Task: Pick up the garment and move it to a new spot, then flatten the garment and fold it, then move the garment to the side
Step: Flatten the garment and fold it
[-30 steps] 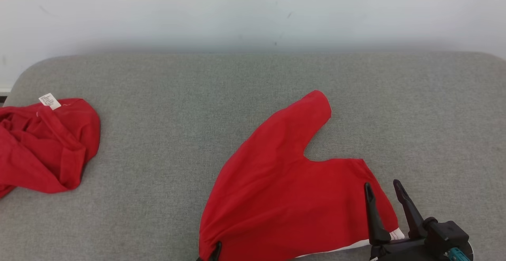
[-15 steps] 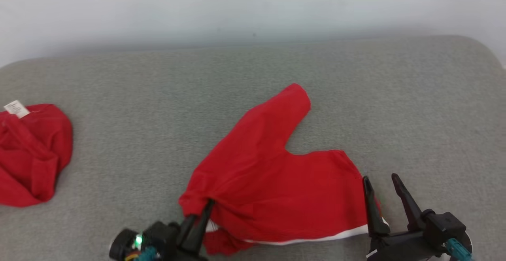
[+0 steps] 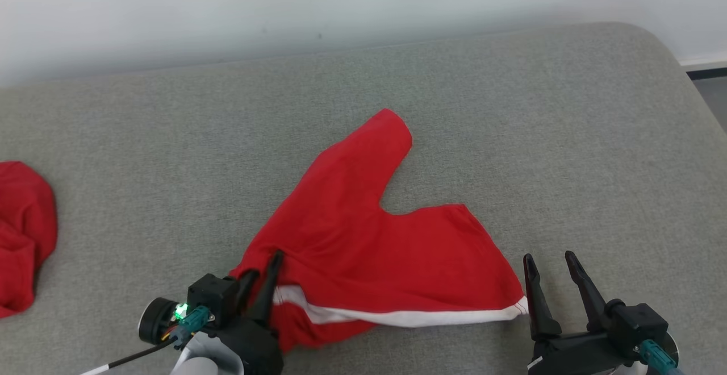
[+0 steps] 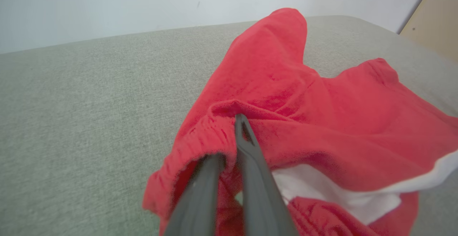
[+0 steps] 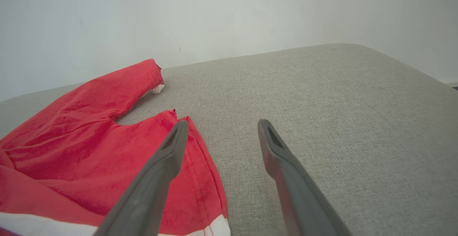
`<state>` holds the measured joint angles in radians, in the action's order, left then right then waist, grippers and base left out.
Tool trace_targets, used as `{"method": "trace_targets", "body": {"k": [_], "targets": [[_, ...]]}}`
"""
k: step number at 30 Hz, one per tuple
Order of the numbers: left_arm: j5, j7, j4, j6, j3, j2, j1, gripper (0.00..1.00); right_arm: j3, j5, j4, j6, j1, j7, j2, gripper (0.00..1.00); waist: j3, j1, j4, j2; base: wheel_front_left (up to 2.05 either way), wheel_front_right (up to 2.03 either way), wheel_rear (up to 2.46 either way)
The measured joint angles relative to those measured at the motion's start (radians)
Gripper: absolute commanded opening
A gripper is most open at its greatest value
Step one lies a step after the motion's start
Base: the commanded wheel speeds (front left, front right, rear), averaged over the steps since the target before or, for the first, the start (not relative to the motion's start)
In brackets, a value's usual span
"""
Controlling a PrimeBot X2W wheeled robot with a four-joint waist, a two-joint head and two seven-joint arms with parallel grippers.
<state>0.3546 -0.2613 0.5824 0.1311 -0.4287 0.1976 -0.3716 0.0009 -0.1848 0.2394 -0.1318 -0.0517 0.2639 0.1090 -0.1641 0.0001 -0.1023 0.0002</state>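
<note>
The garment (image 3: 369,238) is a pair of red shorts with a white stripe, lying mostly flat on the grey padded surface (image 3: 511,108), one leg pointing to the far side. My left gripper (image 3: 264,270) is shut on its bunched waistband at the near left; in the left wrist view the gripper (image 4: 229,139) pinches the gathered red edge of the garment (image 4: 304,103). My right gripper (image 3: 549,258) stands open just right of the garment's near right corner, with nothing between its fingers. In the right wrist view the right gripper (image 5: 223,123) has its left finger over the hem of the garment (image 5: 89,128).
A second crumpled red cloth (image 3: 23,233) lies at the far left edge of the surface. A pale wall (image 3: 363,5) runs behind. The surface's rounded right end (image 3: 676,62) drops to a dark floor strip. Bare grey padding stretches to the right of the garment.
The head camera has turned right, so everything shifted left. My left gripper has come up into view with the waistband, moving it across the surface and turning the white stripe out. The right gripper stayed open.
</note>
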Motion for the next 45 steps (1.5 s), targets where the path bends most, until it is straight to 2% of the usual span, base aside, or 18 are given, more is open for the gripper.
{"method": "trace_targets", "body": {"k": [11,18,25,31,45], "targets": [[0.008,-0.001,-0.155,0.0,0.032,-0.046,0.128,1.0,-0.009,-0.006,-0.006,0.0,0.014,0.0,-0.008,1.0,0.022,-0.0002,0.071,-0.0001,0.0,0.0,0.0],[0.005,-0.001,-0.22,0.0,-0.011,-0.067,0.237,1.0,-0.01,-0.008,-0.006,0.0,0.024,0.0,-0.012,1.0,0.033,-0.0002,0.123,-0.0001,0.0,0.0,0.0],[0.0,-0.001,-0.252,-0.008,-0.01,-0.079,0.301,1.0,-0.01,-0.012,-0.007,0.0,0.028,0.0,-0.013,1.0,0.039,-0.0002,0.144,-0.0001,0.0,0.0,0.0],[-0.007,-0.001,-0.278,-0.008,-0.009,-0.08,0.362,1.0,-0.015,-0.016,-0.006,0.0,0.044,0.0,-0.01,1.0,0.053,-0.0002,0.152,-0.0002,0.0,0.0,0.0],[-0.018,-0.001,-0.261,-0.016,0.042,-0.043,0.477,1.0,-0.056,-0.015,0.016,0.0,0.173,0.0,0.021,1.0,0.117,-0.0003,0.158,-0.0001,0.0,0.0,0.0]]}}
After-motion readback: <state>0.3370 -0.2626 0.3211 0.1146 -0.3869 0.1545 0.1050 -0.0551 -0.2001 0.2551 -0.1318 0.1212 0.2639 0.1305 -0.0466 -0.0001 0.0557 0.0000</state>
